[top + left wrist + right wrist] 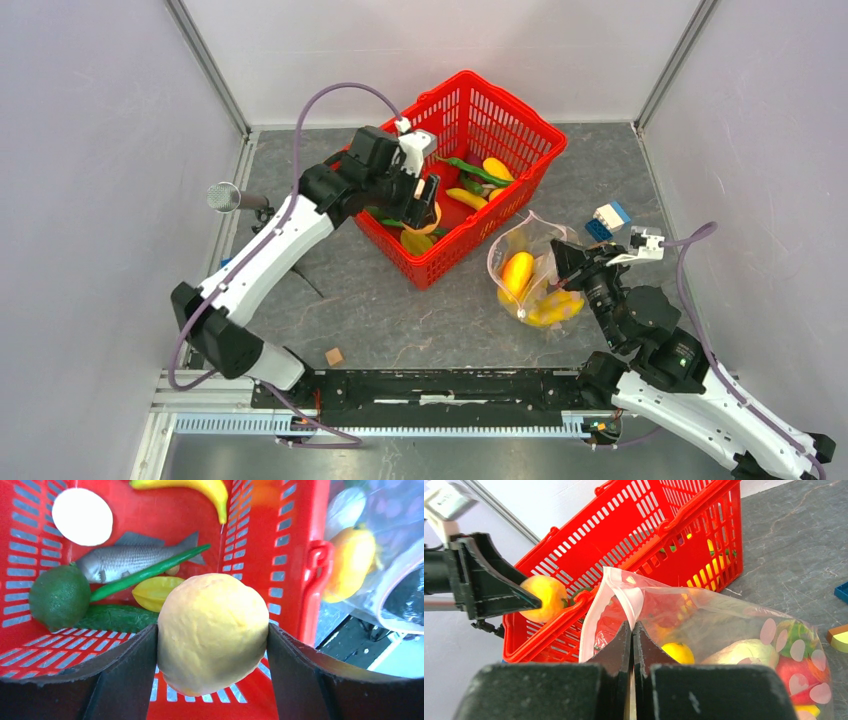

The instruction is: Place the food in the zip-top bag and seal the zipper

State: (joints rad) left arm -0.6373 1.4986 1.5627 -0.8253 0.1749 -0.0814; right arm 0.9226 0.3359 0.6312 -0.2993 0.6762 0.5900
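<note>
My left gripper [212,632] is shut on a round yellow fruit [212,605], held just above the near end of the red basket [480,110]. More food lies in the basket: a grey fish [125,557], a lime [59,596], a banana [200,487], a green bean [150,572] and a white egg [82,516]. The zip-top bag [530,275] lies right of the basket with a yellow pepper [517,272] and other food inside. My right gripper [632,625] is shut on the bag's mouth edge, pinching the pale zipper [591,612] and holding the mouth up and open.
Blue and white bricks [608,220] sit behind the bag. A small wooden cube [334,356] lies near the front rail. A grey microphone [228,197] pokes in at the left wall. The basket's red handle [317,575] stands between the held fruit and the bag.
</note>
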